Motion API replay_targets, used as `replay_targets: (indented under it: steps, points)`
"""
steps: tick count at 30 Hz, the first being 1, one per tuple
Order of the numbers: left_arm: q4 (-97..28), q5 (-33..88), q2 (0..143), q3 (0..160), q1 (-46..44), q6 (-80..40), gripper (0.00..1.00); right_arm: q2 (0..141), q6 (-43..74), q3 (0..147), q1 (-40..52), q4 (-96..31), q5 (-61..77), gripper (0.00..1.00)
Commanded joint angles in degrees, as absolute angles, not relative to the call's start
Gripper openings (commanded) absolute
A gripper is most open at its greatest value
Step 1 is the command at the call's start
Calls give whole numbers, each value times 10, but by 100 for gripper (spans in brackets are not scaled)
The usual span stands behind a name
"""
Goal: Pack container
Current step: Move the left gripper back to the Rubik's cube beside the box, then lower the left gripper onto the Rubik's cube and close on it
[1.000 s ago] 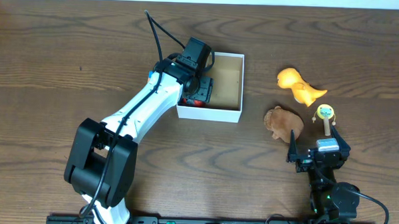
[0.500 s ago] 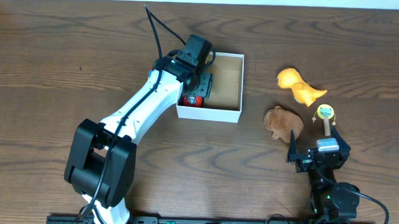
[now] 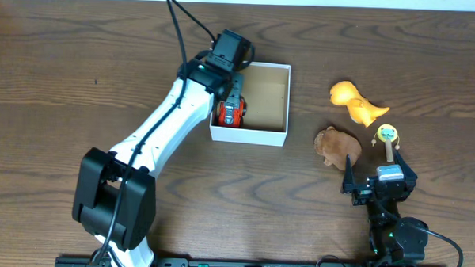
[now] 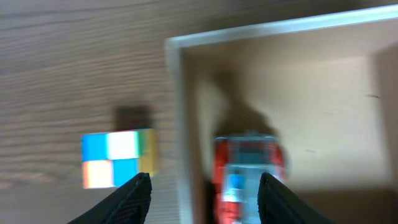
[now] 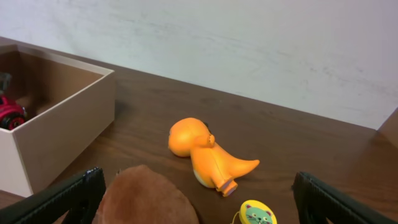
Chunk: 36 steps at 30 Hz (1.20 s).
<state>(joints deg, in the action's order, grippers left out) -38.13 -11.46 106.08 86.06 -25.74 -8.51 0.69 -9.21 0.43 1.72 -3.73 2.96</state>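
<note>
The container (image 3: 272,99) is a shallow white box with a tan inside, at the table's centre back. A red toy car (image 3: 230,113) lies inside it at the left wall. My left gripper (image 3: 227,92) is open and empty above that wall. In the left wrist view its fingers (image 4: 202,196) straddle the box wall (image 4: 180,112), with the car (image 4: 249,171) on the inside. My right gripper (image 3: 373,171) is open and empty near the front right. In the right wrist view (image 5: 199,186) it sits just in front of a brown plush (image 5: 146,199).
A coloured cube (image 4: 118,158) sits on the table just outside the box's left wall. An orange dinosaur (image 3: 356,102), the brown plush (image 3: 337,143) and a small yellow cat-faced toy (image 3: 387,135) lie right of the box. The right wrist view also shows the box (image 5: 62,124).
My left gripper has drawn back up and to the left from the red car, which now lies free in the box. The right arm has not moved.
</note>
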Motion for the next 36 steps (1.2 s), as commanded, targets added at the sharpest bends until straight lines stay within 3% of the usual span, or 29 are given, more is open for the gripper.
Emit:
replay_targets:
  steps: [1,5,10,17,23,36]
  points:
    - [-393,-168,1038,873,-223,-82,57,4,-82,3,10,-39,28,99]
    - [-399,-136,1037,873,-180,-87,69,4,-82,3,10,-39,28,99]
    - [-394,-94,1037,872,-134,-87,76,4,-82,3,10,-39,28,99]
    - [-390,-94,1060,871,-98,-85,77,4,-82,3,10,-39,28,99]
    - [-387,-19,1091,871,-98,5,78,4,-82,3,10,-39,28,98]
    - [-379,-12,1182,871,-98,6,81,4,-82,3,10,-39,28,99]
